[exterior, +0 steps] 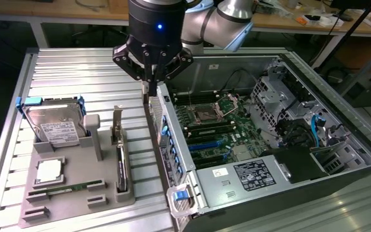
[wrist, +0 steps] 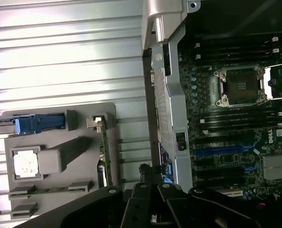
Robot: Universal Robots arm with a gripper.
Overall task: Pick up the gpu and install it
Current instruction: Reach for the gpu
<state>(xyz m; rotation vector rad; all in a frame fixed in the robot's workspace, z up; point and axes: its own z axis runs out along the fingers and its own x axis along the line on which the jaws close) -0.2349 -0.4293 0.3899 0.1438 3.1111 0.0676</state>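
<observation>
Mid-bench, right beside the PC case (exterior: 231,72) wall, the arm's (exterior: 156,29) jaws hang shut and empty; gpu (exterior: 120,162) sits in its gray rack (exterior: 76,199), not grabbed, not installed yet.

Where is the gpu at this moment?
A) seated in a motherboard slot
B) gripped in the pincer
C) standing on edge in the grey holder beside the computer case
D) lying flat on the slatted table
C: the gpu stands on edge in the grey holder, apart from the shut pincer, which hangs over the near wall of the computer case.
</observation>
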